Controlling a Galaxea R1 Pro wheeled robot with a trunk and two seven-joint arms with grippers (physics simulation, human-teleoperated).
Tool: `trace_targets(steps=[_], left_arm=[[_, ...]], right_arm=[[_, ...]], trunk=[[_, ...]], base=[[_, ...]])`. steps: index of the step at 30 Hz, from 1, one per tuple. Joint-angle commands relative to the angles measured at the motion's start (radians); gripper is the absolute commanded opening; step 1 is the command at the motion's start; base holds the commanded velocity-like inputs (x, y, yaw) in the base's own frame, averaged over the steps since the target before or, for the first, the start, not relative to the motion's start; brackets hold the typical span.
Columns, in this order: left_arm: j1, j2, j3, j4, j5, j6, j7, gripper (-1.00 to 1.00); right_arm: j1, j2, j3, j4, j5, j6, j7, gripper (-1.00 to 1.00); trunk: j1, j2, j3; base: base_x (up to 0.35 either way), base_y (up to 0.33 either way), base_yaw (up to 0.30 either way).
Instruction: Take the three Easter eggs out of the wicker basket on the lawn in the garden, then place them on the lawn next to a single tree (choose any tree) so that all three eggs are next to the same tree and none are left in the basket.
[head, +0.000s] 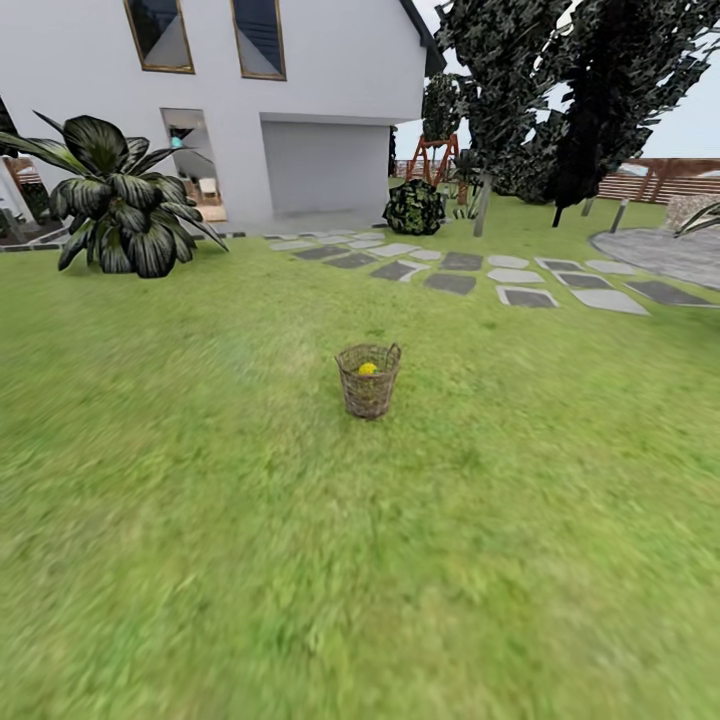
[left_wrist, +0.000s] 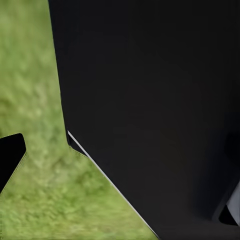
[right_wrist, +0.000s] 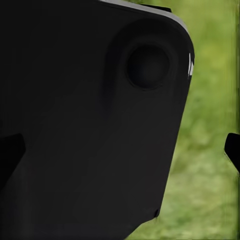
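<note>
The wicker basket (head: 369, 395) stands upright on the lawn (head: 200, 520) at the middle of the head view, some way ahead of me. One yellow Easter egg (head: 368, 369) shows inside its rim; the weave hides anything else in it. Trees are in view at the back right. In the left wrist view, the left gripper (left_wrist: 120, 160) hangs over grass with one dark fingertip (left_wrist: 10, 157) at the picture's edge. The right gripper (right_wrist: 125, 155) has its fingertips (right_wrist: 233, 150) far apart with nothing between them. A black part of my body lies behind both.
A white house (head: 300, 90) with a garage door stands at the back. A big dark-leaved plant (head: 120, 205) is at the back left. Grey stepping stones (head: 450, 270) cross behind the basket. Dark near-black trees (head: 600, 90), a shrub (head: 414, 208) and a slat fence (head: 640, 186) are at the back right.
</note>
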Motion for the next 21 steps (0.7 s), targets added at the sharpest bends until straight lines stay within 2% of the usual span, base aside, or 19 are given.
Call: trace_targets(steps=[1, 21], left_arm=[[0.000, 0.000, 0.001, -0.001, 0.000, -0.001, 0.000, 1.00], [0.000, -0.002, -0.001, -0.001, -0.002, 0.000, 0.005, 1.00]], right_arm=[[0.000, -0.001, -0.001, 0.000, 0.007, -0.003, 0.000, 1.00], [0.000, 0.000, 0.006, 0.003, 0.015, -0.003, 0.001, 1.00]], trunk=[[0.001, 0.000, -0.001], [0.001, 0.000, -0.001]], base=[[0.340, 0.000, 0.000], [0.340, 0.000, 0.000]])
